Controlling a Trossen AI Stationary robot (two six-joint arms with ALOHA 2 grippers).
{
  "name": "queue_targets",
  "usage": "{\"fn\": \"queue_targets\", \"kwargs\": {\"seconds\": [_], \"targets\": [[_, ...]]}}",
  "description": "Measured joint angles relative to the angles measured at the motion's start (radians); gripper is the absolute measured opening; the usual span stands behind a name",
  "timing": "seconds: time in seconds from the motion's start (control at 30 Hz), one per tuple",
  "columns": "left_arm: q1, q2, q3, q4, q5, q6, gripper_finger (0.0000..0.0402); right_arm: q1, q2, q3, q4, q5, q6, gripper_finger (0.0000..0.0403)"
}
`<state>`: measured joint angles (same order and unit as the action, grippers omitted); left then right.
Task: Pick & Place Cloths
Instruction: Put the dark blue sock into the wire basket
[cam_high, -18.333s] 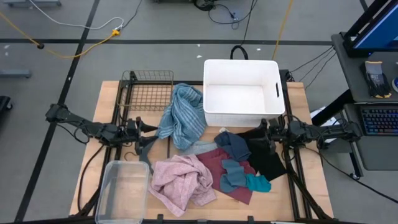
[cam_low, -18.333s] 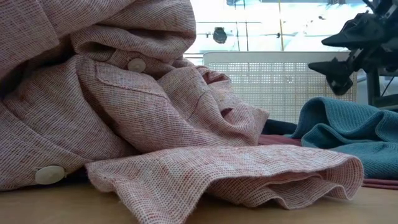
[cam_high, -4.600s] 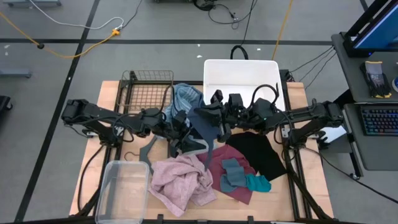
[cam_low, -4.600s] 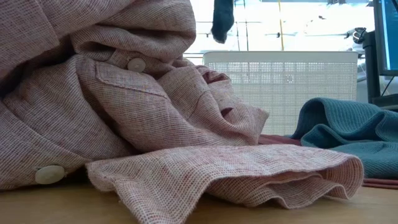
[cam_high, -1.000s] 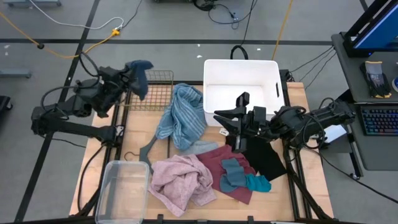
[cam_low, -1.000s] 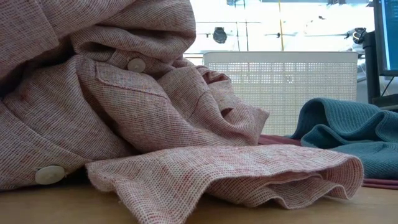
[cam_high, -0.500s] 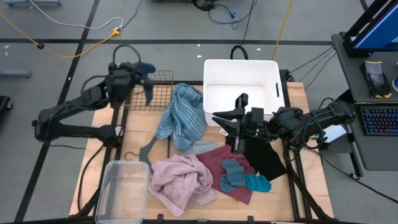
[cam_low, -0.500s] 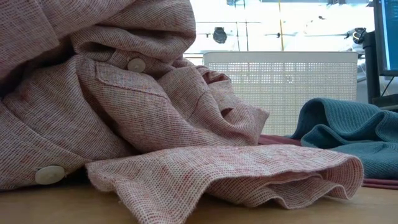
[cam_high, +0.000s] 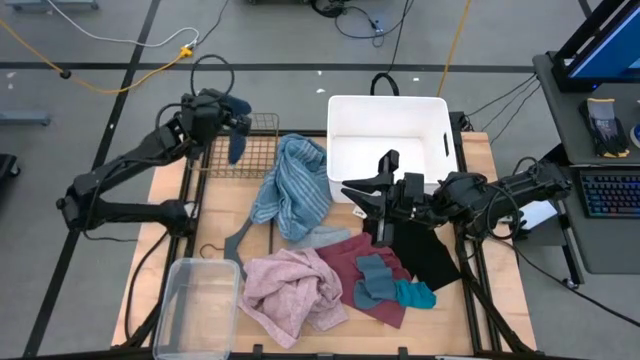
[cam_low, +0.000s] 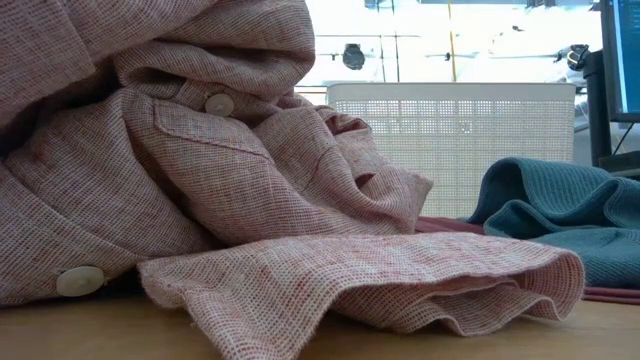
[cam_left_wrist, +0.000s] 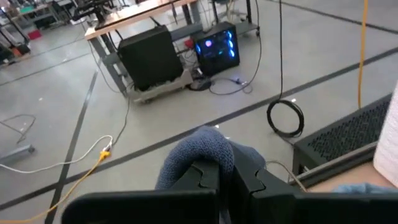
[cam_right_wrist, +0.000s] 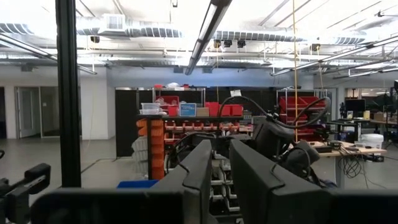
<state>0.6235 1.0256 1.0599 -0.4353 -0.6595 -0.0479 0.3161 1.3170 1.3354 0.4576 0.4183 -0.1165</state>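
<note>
My left gripper (cam_high: 228, 118) is raised over the far left part of the wire basket (cam_high: 250, 155), shut on a small navy cloth (cam_high: 236, 145). My right gripper (cam_high: 348, 190) hovers near the white bin's (cam_high: 388, 140) near left corner. Its fingers (cam_right_wrist: 196, 171) stand a narrow gap apart with nothing between them. On the table lie the blue-striped towel (cam_high: 295, 185), the pink cloth (cam_high: 290, 290), the maroon cloth (cam_high: 350, 262), the black shorts (cam_high: 425, 250) and a teal piece (cam_high: 415, 295). The pink cloth (cam_low: 200, 150) fills the low view. My left gripper pinches a bunched part of the navy cloth (cam_left_wrist: 199, 152) between its two fingers (cam_left_wrist: 249, 180). The bunch bulges out over the fingertips. The rest of the cloth (cam_high: 236, 150) hangs slack below the gripper, lifted clear above the wire basket.
A grey hanger (cam_high: 232, 240) lies between the towel and the pink cloth. A clear plastic container (cam_high: 195, 305) stands at the near left. A grey-blue piece (cam_high: 372, 280) lies on the maroon cloth. The table's far edge runs behind the basket and the bin.
My left arm has swung toward the table's far side, from over the table's left part to over the wire basket. The navy cloth has gone from lying on the table to hanging below the gripper.
</note>
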Motion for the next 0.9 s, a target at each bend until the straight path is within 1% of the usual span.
{"fn": "queue_targets", "kwargs": {"seconds": [0.1,0.2,0.37,0.43,0.5,0.63,0.9], "targets": [[0.037,0.0,0.0,0.024,0.038,0.002,0.0,0.0,0.0,0.0,0.0,0.0,0.0,0.0054],[0.069,0.0,0.0,0.031,0.122,-0.018,0.0,0.0,0.0,0.0,0.0,0.0,0.0,0.0054],[0.089,0.036,0.0,-0.057,0.288,-0.084,0.0,0.0,0.0,0.0,0.0,0.0,0.0,0.0054],[0.089,0.062,0.0,-0.114,0.333,-0.116,0.0,0.0,0.0,0.0,0.0,0.0,0.0,0.0054],[0.09,0.089,0.0,-0.165,0.351,-0.142,0.0,0.0,0.0,0.0,0.0,0.0,0.0,0.0054],[0.09,0.14,0.0,-0.236,0.356,-0.187,0.0,0.0,0.0,0.0,0.0,0.0,0.0,0.0054],[0.092,0.238,0.0,-0.249,0.431,-0.223,0.0,0.0,0.0,0.0,0.0,0.0,0.0,0.0054]]}}
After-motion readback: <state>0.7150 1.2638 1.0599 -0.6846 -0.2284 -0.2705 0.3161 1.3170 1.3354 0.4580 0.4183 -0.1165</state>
